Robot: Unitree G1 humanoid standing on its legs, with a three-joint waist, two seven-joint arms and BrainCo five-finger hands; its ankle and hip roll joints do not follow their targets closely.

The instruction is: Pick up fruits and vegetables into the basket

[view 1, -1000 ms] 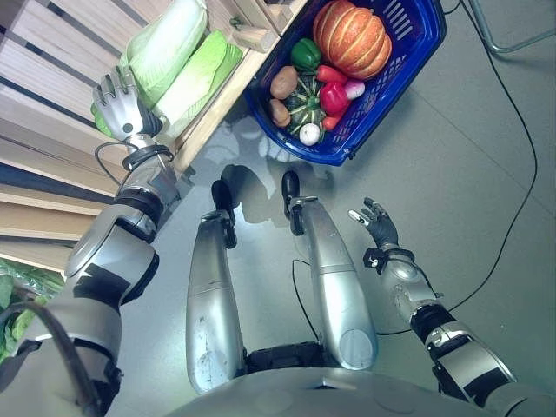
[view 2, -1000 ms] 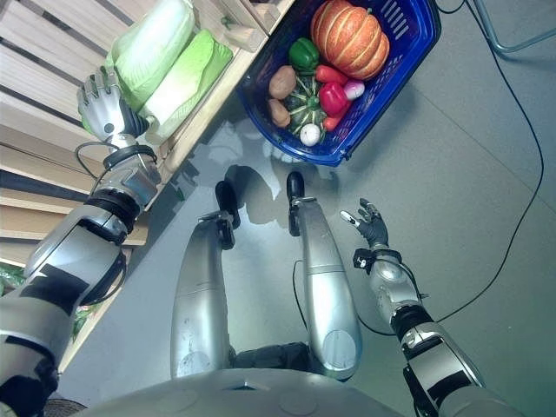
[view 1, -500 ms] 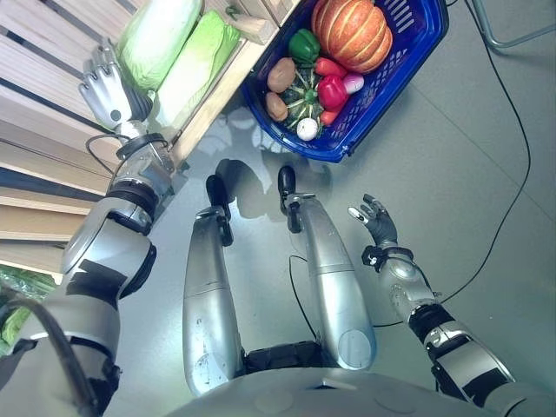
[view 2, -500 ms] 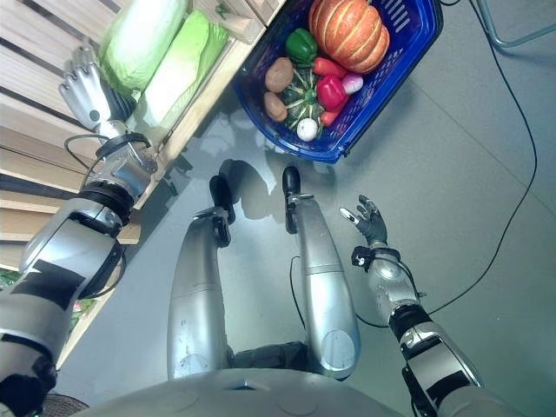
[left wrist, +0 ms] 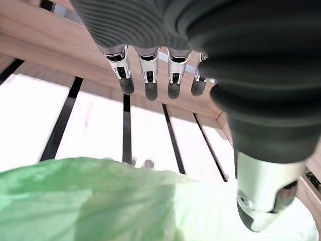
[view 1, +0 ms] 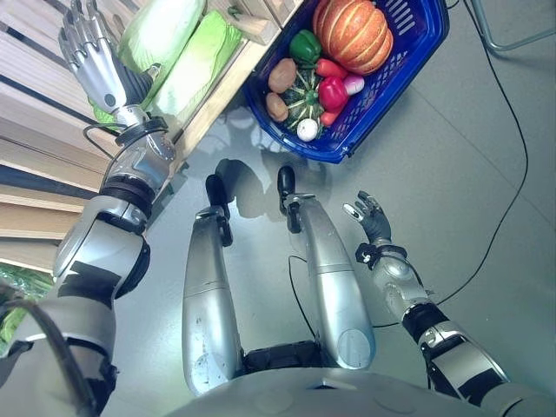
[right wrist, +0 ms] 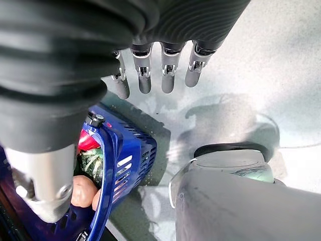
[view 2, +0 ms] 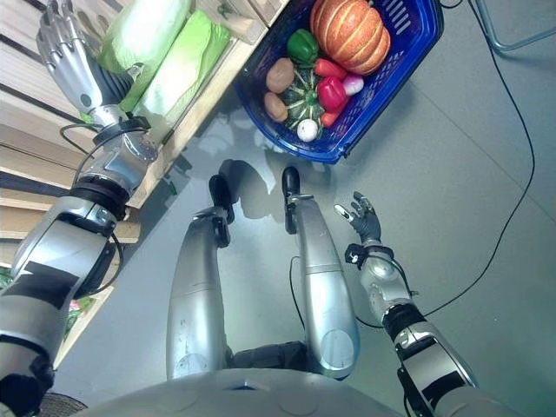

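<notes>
Two pale green cabbages (view 1: 161,30) (view 1: 198,68) lie side by side on a slatted wooden shelf. My left hand (view 1: 94,71) is raised beside the nearer cabbage, open, its fingers (left wrist: 148,80) straight above the leaves (left wrist: 100,201) without gripping them. The blue basket (view 1: 395,82) stands on the floor and holds a pumpkin (view 1: 352,35), a green pepper (view 1: 304,45), a red pepper (view 1: 333,91), potatoes (view 1: 283,78) and other small vegetables. Over bare floor short of the basket (right wrist: 120,160), my right hand (view 1: 369,217) hangs open and holds nothing.
The shelf's wooden front edge (view 1: 228,87) runs diagonally right beside the basket. More leafy greens (view 1: 13,291) show on a lower level at the far left. A metal frame leg (view 1: 504,39) stands at the top right. Grey floor spreads to the right.
My left hand has risen along the shelf past the cabbage, and its fingers have stretched out. The right hand has barely shifted.
</notes>
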